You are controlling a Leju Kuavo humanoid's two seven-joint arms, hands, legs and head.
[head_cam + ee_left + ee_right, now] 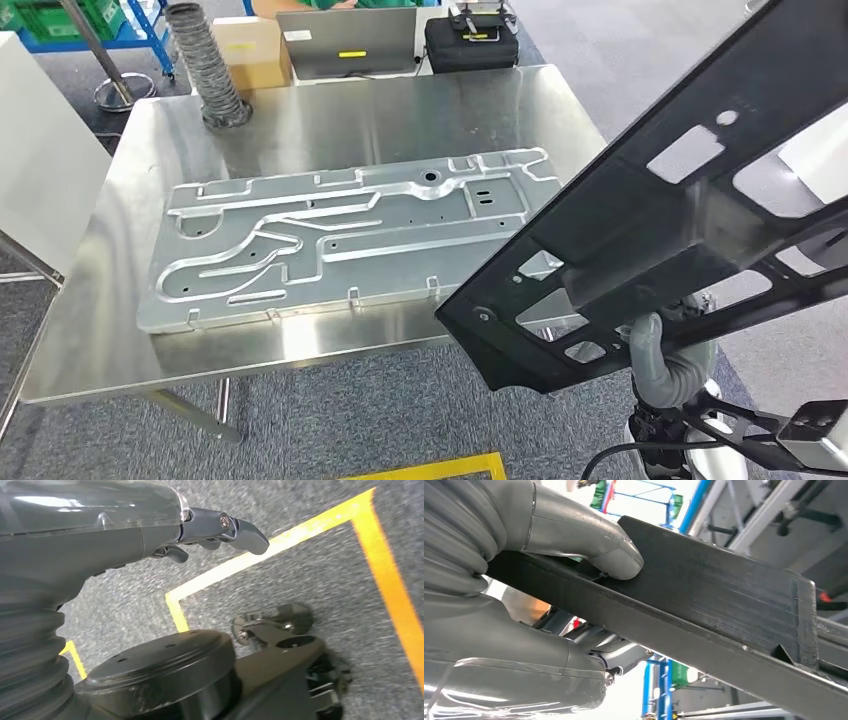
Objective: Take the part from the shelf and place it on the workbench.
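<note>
Head view: part (640, 220) overhanging workbench (330, 110) edge.

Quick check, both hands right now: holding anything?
Left hand: holds nothing, fingers partly curled, hanging over the floor.
Right hand: grips the black part.

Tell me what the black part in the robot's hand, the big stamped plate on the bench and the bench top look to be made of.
Black part: matte black, faintly grained in the right wrist view, probably moulded plastic or coated metal; the right hand grips it.
Stamped plate: pale dull silver with pressed channels, likely aluminium or galvanised sheet.
Bench top: brushed, reflective, probably stainless steel.
</note>
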